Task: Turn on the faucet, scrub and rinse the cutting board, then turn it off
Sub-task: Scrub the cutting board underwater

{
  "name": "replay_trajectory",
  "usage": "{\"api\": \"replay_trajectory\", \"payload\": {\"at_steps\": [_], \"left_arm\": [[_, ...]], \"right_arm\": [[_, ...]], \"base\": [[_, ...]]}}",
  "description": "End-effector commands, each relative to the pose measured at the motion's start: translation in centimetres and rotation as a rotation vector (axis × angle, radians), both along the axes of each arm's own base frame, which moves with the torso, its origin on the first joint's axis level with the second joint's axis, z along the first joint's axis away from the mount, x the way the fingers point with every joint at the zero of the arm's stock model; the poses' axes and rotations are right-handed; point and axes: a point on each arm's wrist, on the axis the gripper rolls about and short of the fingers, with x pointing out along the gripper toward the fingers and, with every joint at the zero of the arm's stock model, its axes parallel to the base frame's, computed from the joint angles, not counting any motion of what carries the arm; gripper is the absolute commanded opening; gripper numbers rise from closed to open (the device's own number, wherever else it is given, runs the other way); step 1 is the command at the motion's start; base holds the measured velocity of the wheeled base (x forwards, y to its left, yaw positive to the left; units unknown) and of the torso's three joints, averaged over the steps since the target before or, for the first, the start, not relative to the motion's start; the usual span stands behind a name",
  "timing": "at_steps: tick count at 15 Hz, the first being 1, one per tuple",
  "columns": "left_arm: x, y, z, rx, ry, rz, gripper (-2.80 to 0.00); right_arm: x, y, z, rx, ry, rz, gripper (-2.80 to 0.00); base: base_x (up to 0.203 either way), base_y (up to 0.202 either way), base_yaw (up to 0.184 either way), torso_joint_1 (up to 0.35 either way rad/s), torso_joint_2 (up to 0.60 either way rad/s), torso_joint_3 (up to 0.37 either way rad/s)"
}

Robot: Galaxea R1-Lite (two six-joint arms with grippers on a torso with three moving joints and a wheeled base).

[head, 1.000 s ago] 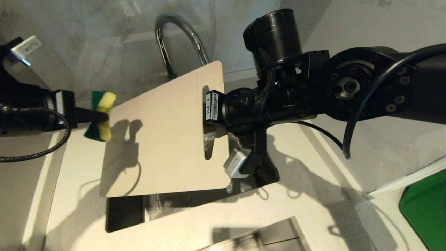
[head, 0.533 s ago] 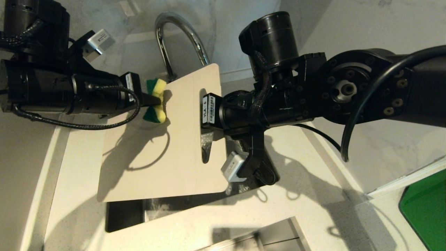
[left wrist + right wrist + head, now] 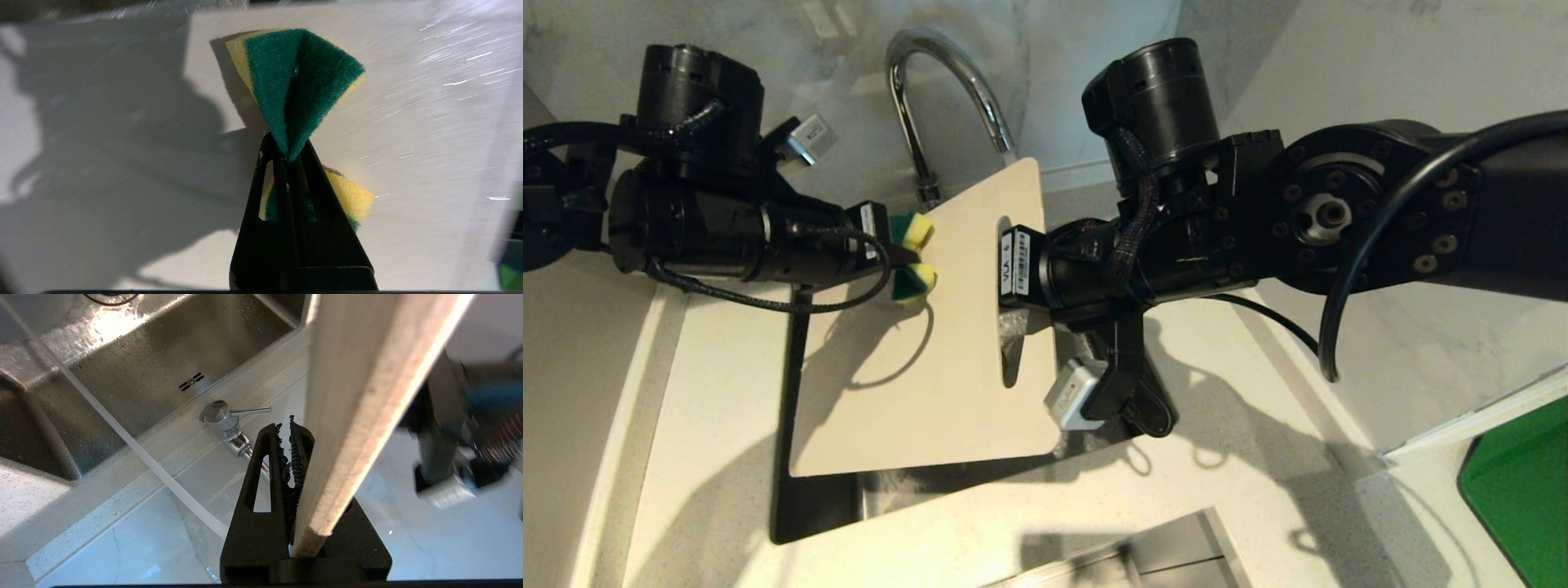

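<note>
Beige cutting board [image 3: 931,343] in right pincer [image 3: 1005,269]

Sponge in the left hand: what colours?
Green scouring face on yellow foam; clearest in the left wrist view.

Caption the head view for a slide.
Left end effector presses sponge against cutting board held over sink by right end effector.

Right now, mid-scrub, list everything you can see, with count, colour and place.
cutting board: one, beige, tilted over the sink, slot end up.
sponge: one, yellow and green, against the board's upper face.
faucet: one, chrome, behind the board, water running.
sink: one, steel, wet, below the board.
green board: one, countertop at right.
left gripper: shut on sponge.
right gripper: shut on cutting board's slot end.
</note>
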Motion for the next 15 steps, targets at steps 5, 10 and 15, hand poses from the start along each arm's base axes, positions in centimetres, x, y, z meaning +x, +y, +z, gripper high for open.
{"api": "replay_trajectory", "payload": {"at_steps": [5, 10, 15], "left_arm": [[1.9, 4.0, -3.2, 0.051, 0.1, 0.071, -2.8], [3.4, 8.8, -5.2, 0.057, 0.151, 0.129, -2.8], [4.9, 13.0, -7.7, 0.078, 0.165, 0.192, -2.8]], "right_arm": [[-0.5, -0.4, 0.7, 0.006, -0.026, 0.01, -2.8], [-0.8, -0.6, 1.1, 0.015, -0.035, 0.01, -2.8], [-0.8, -0.7, 1.2, 0.016, -0.037, 0.01, -2.8]], "base": [[0.0, 0.0, 0.0, 0.0, 0.0, 0.0], [0.0, 0.0, 0.0, 0.0, 0.0, 0.0], [0.0, 0.0, 0.0, 0.0, 0.0, 0.0]]}}
